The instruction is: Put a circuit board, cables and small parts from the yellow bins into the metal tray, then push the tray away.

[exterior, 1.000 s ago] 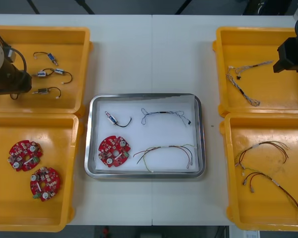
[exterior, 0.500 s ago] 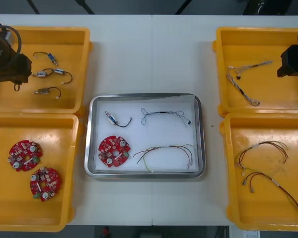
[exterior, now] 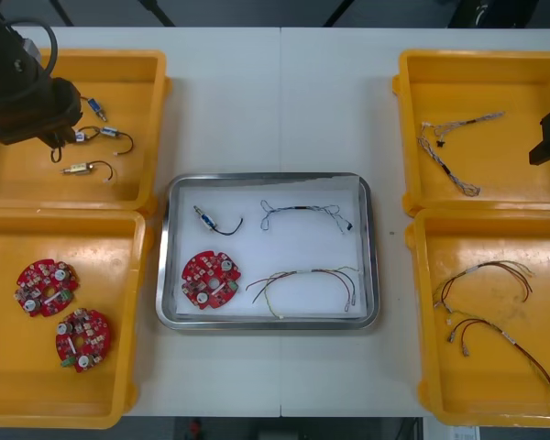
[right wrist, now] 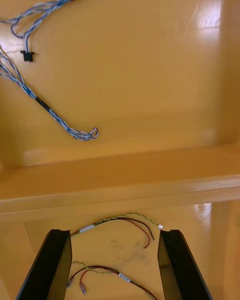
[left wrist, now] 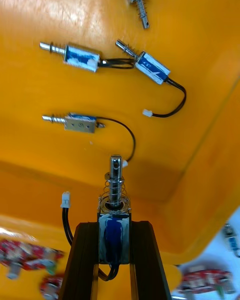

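Now the left tool is clenched on a small metal part. The part stands up straight between the two black fingers. Its blue body is pinched between them, and its spring and shiny pin stick out past the tips. This tool is up over the left side of the far left yellow bin. More small metal parts with black wires lie loose on the bin floor, apart from the held one. Just beside that bin, the near left yellow bin has two red circuit boards in it.

The right tool is released, with its fingers wide apart and nothing between them. Red and yellow cables lie under it in the near right yellow bin. Past the bin wall, a blue and white cable lies in the far right yellow bin.

The metal tray sits in the middle of the counter, between the bins. It is white inside. In it lie one circuit board, one small part, a thin blue cable and a red and yellow one, none of them touching.
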Motion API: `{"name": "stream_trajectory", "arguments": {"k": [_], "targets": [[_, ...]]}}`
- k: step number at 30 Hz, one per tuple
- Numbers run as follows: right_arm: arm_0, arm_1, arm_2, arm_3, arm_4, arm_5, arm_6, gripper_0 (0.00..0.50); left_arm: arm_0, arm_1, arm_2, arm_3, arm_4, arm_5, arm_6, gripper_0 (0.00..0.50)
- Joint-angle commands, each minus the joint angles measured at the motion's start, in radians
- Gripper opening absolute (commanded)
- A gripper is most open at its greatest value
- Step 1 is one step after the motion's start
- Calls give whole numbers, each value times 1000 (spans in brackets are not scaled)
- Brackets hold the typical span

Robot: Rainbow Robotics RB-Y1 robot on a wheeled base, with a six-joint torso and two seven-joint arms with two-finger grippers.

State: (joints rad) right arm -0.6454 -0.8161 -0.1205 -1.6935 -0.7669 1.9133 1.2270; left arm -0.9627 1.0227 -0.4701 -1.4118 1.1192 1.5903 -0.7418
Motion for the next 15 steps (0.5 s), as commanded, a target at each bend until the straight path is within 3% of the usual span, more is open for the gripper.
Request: {"name": "stream_trajectory", "arguments": {"k": [1,8,15], "targets": [[73,-44,-80,-17,-58,7,-21,500,-24,16,27,-116,25,45,156,0],[147,-44,-102,-54,-86,7,-18,500,-24,-29,27,-225,27,91,383,0],[225,-43,-100,-109,-92,7,-20,500,-22,-101,25,-280,-26,111,596,0]]}}
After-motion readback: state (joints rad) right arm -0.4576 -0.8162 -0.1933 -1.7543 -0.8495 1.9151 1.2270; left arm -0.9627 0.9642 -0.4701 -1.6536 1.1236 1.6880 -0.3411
